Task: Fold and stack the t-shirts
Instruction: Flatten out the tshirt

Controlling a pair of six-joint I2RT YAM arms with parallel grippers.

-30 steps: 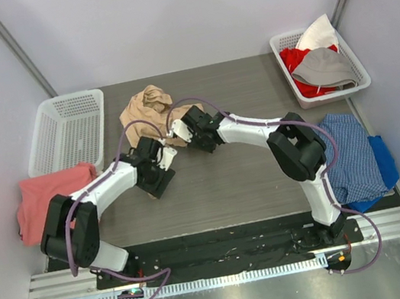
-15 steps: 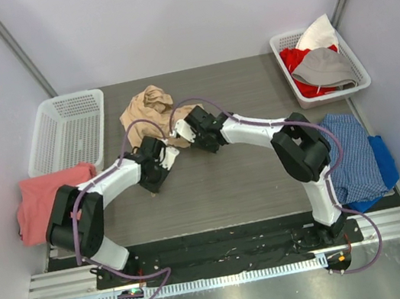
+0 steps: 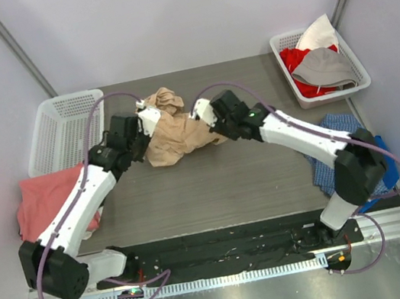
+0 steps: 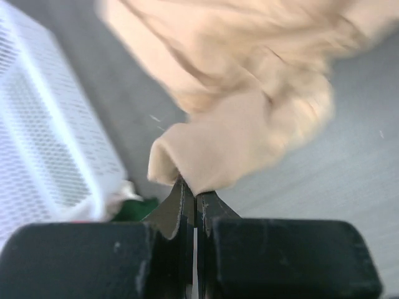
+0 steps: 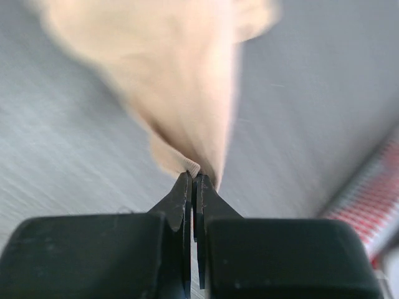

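Now the left jaws and the right jaws each pinch an edge of the tan t-shirt (image 3: 178, 134), which lies bunched between them on the desk (image 3: 214, 186). Opening it out looks like the step in hand; next they should draw apart to spread it flat.

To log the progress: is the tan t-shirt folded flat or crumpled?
Crumpled. The tan t-shirt is bunched in irregular wrinkles on the table, the left gripper and the right gripper each shut on an edge.
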